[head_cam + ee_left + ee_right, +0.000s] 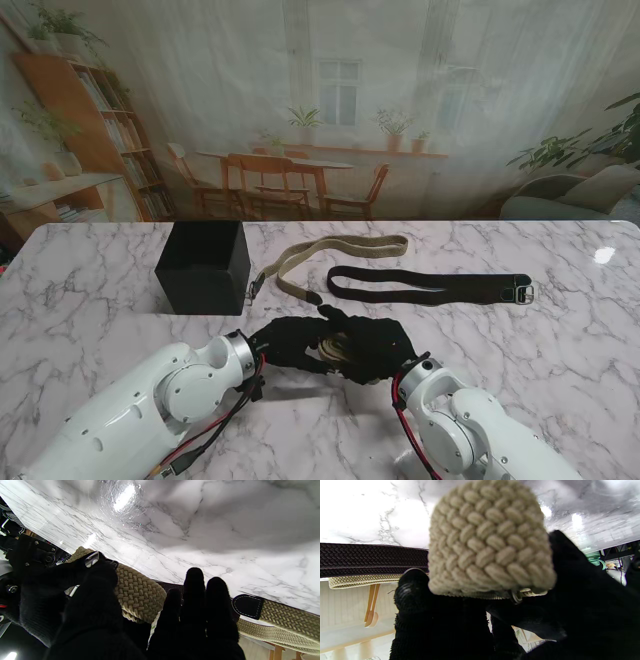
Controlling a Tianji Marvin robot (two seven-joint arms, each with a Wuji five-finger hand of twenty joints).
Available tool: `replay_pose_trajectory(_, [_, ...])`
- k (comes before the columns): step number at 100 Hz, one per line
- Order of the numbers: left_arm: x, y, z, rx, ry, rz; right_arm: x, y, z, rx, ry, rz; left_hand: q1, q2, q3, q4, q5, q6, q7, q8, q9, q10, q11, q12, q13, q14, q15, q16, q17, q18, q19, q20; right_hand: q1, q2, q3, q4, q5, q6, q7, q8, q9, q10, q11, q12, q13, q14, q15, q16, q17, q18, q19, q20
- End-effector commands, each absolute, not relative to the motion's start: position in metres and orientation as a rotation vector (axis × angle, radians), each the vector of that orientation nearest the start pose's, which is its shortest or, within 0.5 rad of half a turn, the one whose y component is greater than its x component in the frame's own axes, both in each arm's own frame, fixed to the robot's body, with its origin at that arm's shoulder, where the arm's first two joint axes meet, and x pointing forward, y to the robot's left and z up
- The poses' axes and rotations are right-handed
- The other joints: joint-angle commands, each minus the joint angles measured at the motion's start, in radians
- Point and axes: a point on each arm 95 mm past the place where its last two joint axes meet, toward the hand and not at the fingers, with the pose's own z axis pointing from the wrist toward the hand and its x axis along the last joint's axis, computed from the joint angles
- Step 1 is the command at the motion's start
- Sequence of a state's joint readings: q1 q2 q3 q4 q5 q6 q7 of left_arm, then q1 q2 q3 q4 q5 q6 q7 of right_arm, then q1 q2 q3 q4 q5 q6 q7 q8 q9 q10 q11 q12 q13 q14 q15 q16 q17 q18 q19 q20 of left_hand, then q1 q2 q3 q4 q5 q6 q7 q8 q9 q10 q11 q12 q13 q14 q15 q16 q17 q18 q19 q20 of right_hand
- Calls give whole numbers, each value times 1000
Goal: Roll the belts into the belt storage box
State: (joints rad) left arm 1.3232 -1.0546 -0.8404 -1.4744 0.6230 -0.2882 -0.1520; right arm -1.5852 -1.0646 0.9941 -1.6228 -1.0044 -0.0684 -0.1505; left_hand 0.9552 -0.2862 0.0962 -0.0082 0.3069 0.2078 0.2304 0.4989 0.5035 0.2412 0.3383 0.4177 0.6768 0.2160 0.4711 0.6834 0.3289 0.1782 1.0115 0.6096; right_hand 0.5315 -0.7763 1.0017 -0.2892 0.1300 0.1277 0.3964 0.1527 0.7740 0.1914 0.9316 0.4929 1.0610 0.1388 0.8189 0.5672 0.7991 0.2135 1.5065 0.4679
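A rolled beige woven belt (pixel 335 347) (pixel 140 597) (pixel 490 542) is held just over the table between my two black-gloved hands. My left hand (pixel 290 345) (pixel 100 620) is closing on it from the left and my right hand (pixel 375 350) (pixel 440 630) grips it from the right, so most of the roll is covered in the stand view. The black belt storage box (pixel 203 265) stands farther from me on the left, its top open. A second beige belt (pixel 345 248) (pixel 287 615) lies folded flat beyond the hands. A black belt (pixel 430 285) (pixel 370 557) lies folded to its right.
The marble table (pixel 560 330) stretches out on both sides of the hands. The flat beige belt's metal buckle (pixel 255 290) rests close to the box's right side. The black belt's buckle (pixel 525 293) points to the right.
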Motion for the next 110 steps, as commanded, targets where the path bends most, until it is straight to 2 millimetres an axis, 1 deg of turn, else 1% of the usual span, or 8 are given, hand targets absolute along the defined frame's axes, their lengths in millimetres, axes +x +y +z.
replay_pose_trajectory(1, [389,-106,-353,-1235,2035,-1849,355,75,-349,1062,1651,1687,54,33,23,5,60,-77,101,45,48,-29,44,36,51,-19,46,31,32,-24,60,23,292,57,162,57,-30,-16,24,6,61,-148,152,28,107,-156,202,29,3,-13,-9,-1])
replay_pose_trajectory(15, [389,-107,-354,-1218,2007,-1856,355,77,-350,1074,1645,1700,120,14,83,5,118,-29,317,174,180,-69,169,146,161,-48,135,96,126,-28,160,35,281,81,125,58,-31,-4,53,-4,62,-136,135,24,107,-154,189,41,2,-11,-13,1])
replay_pose_trajectory(19, [389,-107,-354,-1214,1993,-1863,354,77,-350,1078,1643,1702,168,-7,75,6,140,-38,374,218,250,-78,138,287,200,-55,163,111,155,-25,193,34,279,91,107,59,-32,-1,62,-8,61,-131,127,26,107,-153,184,45,2,-9,-15,1])
replay_pose_trajectory(28, [388,-108,-354,-1206,1967,-1872,353,77,-350,1092,1637,1714,260,-17,40,28,195,-67,521,206,395,-97,81,411,279,-64,225,135,220,-11,257,46,237,101,68,66,-37,9,98,-35,59,-115,92,44,100,-140,163,63,-2,-3,-26,6])
replay_pose_trajectory(35, [388,-107,-354,-1199,1951,-1874,353,77,-350,1094,1629,1715,274,-17,43,29,237,-87,593,191,449,-95,87,423,322,-60,259,144,258,2,292,54,111,124,46,81,-37,20,116,-50,45,-105,72,52,88,-121,143,63,-11,12,-38,7])
replay_pose_trajectory(43, [388,-106,-354,-1189,1938,-1870,352,75,-351,1107,1614,1713,277,-22,44,30,270,-107,642,189,479,-94,98,417,351,-54,272,145,284,11,311,58,-6,161,38,170,-39,25,144,-68,27,-99,53,70,75,-105,122,63,-24,24,-50,15])
replay_pose_trajectory(58, [387,-102,-353,-1178,1920,-1872,350,71,-353,1128,1586,1696,271,-47,60,33,296,-131,687,142,505,-90,104,408,378,-55,277,138,309,5,323,54,-138,192,-56,178,-41,10,178,-62,2,-76,4,67,35,-73,77,49,-64,46,-63,24])
replay_pose_trajectory(110, [385,-96,-350,-1174,1897,-1894,342,54,-342,1176,1464,1722,232,-97,141,23,334,-171,729,104,553,-96,90,426,422,-58,286,137,351,-27,331,54,-318,362,-355,182,-47,-38,117,21,-231,-2,-220,-63,-282,77,-234,-102,-330,183,-215,32])
